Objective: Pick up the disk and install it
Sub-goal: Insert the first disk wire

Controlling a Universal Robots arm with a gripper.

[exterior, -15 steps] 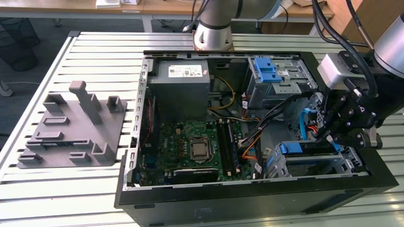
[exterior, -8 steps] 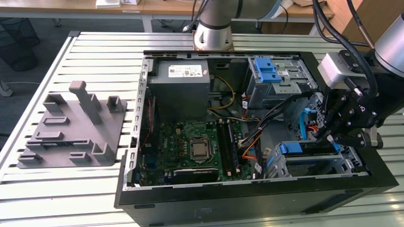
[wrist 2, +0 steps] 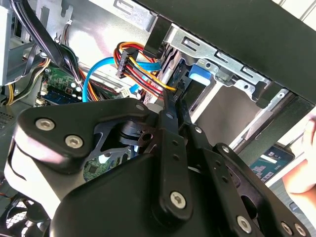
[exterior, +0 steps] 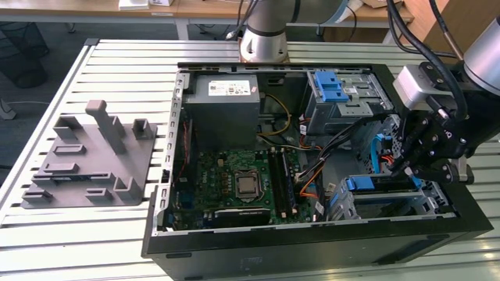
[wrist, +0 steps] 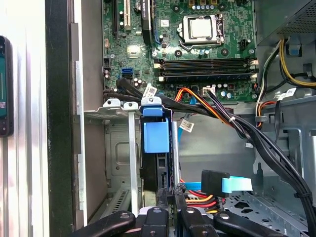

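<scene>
Blue-railed, the disk (wrist: 155, 143) stands in the cage (wrist: 113, 106) at a corner of the case (exterior: 312, 246). The gripper (wrist: 170, 192), jaws seemingly pressed together, should press it straight in, clear of the cables (wrist: 217, 111).

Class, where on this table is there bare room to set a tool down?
Bare table slats nearer the camera than the grey fixture, and beyond it. Crowded: the case corner, full of cables, around the gripper.

In the exterior view we look steeply down on the open black metal computer case (exterior: 312, 243), centre frame. Both wrist views sit close inside it, looking past the black gripper (wrist: 169, 195) (wrist 2: 174, 101) and sharing the blue plastic latch (wrist: 155, 137) (wrist 2: 200, 74).
</scene>
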